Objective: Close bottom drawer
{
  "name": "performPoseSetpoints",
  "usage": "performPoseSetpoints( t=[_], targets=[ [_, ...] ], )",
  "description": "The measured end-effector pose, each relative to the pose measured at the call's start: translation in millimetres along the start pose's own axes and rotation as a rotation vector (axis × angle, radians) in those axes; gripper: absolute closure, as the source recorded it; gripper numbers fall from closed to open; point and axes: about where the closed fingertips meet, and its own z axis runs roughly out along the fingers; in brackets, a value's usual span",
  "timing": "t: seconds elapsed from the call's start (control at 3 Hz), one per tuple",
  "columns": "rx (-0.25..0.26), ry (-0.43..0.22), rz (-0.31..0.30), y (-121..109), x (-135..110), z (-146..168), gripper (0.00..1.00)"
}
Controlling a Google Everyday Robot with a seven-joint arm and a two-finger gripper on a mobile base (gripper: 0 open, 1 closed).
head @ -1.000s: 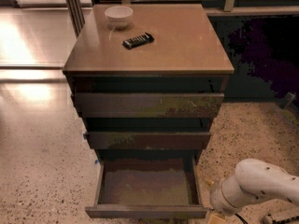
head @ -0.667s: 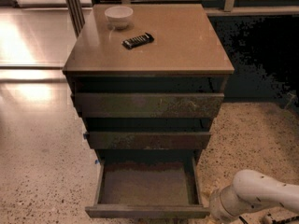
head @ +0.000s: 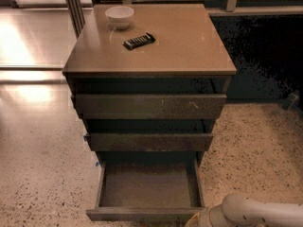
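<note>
The bottom drawer of a dark brown three-drawer cabinet is pulled far out, showing its empty shallow wooden tray. Its flat front panel runs along the bottom of the view. My gripper is at the bottom edge, right by the right end of that front panel. Only the white arm and wrist show; the fingertips are cut off by the frame edge.
The middle drawer and the top drawer are each slightly out. On the cabinet top stand a white bowl and a black remote-like object. Speckled floor surrounds the cabinet; a dark wall is at the back right.
The arm has moved lower and a little left, toward the right front corner of the bottom drawer. The drawer is as far out as before.
</note>
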Motion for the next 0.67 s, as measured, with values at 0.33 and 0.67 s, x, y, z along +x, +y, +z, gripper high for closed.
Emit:
performPoseSetpoints(
  t=[0.33,0.67],
  targets=[
    [0.080,-0.003,-0.012,-9,-10,10,1.00],
    [0.133,-0.012,-0.037,-5,-24,-10,1.00]
  ],
)
